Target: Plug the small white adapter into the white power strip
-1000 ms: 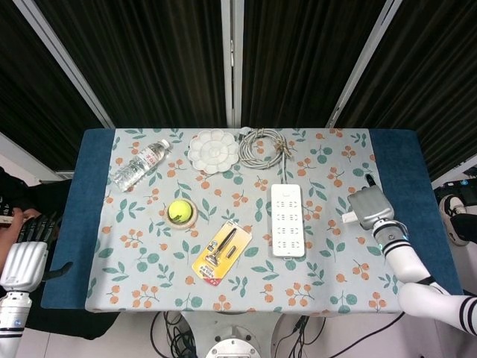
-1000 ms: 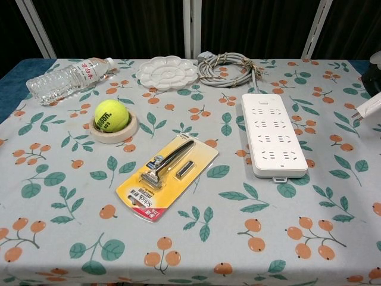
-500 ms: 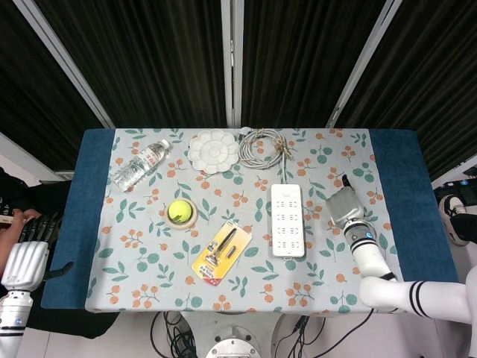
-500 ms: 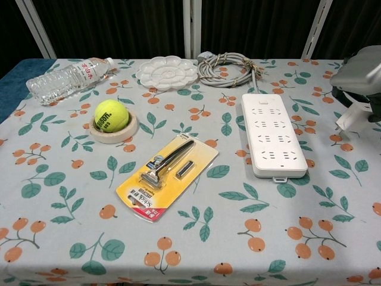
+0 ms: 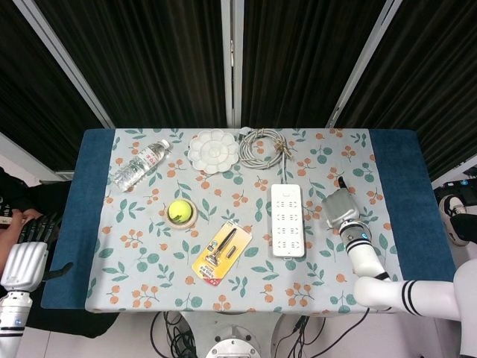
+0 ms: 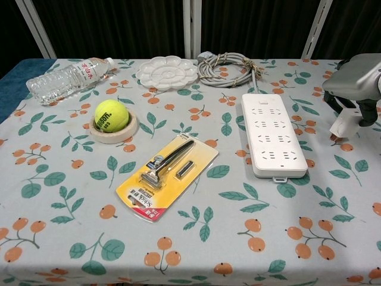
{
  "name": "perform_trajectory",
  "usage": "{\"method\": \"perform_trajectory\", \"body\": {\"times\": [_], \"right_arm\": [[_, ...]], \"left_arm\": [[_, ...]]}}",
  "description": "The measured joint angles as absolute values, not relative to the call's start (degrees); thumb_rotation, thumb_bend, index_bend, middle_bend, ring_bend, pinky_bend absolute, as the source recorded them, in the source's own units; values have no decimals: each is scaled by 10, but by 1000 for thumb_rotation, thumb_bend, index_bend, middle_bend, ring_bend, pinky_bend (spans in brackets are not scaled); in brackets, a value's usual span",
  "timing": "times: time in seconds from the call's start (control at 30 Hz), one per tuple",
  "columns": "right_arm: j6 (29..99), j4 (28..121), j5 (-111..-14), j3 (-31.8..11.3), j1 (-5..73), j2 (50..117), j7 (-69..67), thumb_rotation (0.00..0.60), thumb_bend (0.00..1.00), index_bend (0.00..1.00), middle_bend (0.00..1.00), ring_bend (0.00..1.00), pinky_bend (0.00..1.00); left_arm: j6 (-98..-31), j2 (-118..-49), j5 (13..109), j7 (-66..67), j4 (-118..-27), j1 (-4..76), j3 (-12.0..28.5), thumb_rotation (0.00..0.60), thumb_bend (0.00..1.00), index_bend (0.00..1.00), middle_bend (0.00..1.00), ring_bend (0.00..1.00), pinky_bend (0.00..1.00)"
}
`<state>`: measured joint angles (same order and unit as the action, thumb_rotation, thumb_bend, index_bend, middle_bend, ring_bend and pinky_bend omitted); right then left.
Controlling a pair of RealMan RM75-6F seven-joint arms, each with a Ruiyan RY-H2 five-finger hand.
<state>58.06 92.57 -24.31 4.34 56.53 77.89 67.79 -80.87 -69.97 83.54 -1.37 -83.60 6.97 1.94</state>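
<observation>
The white power strip [image 5: 287, 220] [image 6: 273, 134] lies flat right of the table's middle, sockets up, with its coiled grey cable [image 5: 262, 145] [image 6: 226, 61] behind it. My right hand [image 5: 339, 208] [image 6: 356, 80] hovers just right of the strip and holds the small white adapter [image 6: 344, 125], which hangs below the fingers with its prongs pointing down, above the cloth. In the head view the hand hides the adapter. My left hand [image 5: 27, 255] hangs off the table's left edge, holding nothing, its fingers apart.
A packaged razor [image 5: 222, 252] [image 6: 166, 174] lies left of the strip. A tennis ball on a tape roll [image 5: 179, 212] [image 6: 112, 116], a water bottle [image 5: 139, 165] [image 6: 65, 77] and a white palette [image 5: 213, 151] [image 6: 167, 72] are further left and back.
My right hand has carried the adapter a little way leftwards over the cloth, closer to the power strip. The left hand has not moved.
</observation>
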Motion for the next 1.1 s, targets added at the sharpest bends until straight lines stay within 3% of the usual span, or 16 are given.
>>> {"method": "perform_trajectory", "body": {"times": [0.57,0.83,1.1], "right_arm": [[589,938,-279,52,543,775,616,600,337,309,395,333,0],[596,936,-313,54,519,772,571,600,150,281,385,333,0],[603,938,-339,49,503,769,543,600,82,255,378,333,0]], "left_arm": [[-808,-703,838,-23,-826,70,18,600,127,11,0,0,0],[-805,-704,840,-21,-826,74,20,600,127,11,0,0,0],[-806,-702,839,-19,-829,73,19,600,127,11,0,0,0]]}}
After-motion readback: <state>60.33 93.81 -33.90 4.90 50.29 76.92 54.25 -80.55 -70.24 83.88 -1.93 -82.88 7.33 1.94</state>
